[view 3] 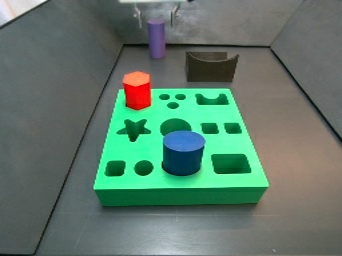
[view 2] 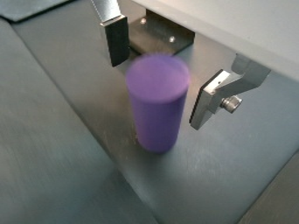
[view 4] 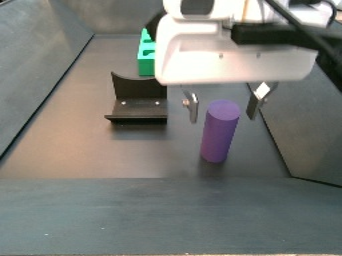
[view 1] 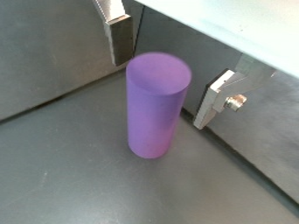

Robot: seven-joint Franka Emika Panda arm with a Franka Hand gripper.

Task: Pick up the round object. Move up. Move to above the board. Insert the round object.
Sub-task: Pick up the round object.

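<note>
Purple round object [view 1: 156, 107] stands upright on the grey floor [view 1: 70, 175], apart from the green board [view 3: 181, 150]; gripper [view 4: 221, 103] hovers astride its top, fingers [view 1: 215, 98] spread, not touching

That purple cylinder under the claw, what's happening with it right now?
A single robot arm has its claw lowered around the top of the purple cylinder, which stands upright on the grey floor. The fingers sit on either side with gaps showing in both wrist views, so it isn't gripped yet. The green board lies apart from it and already carries a red hexagonal prism and a dark-blue cylinder.
</note>
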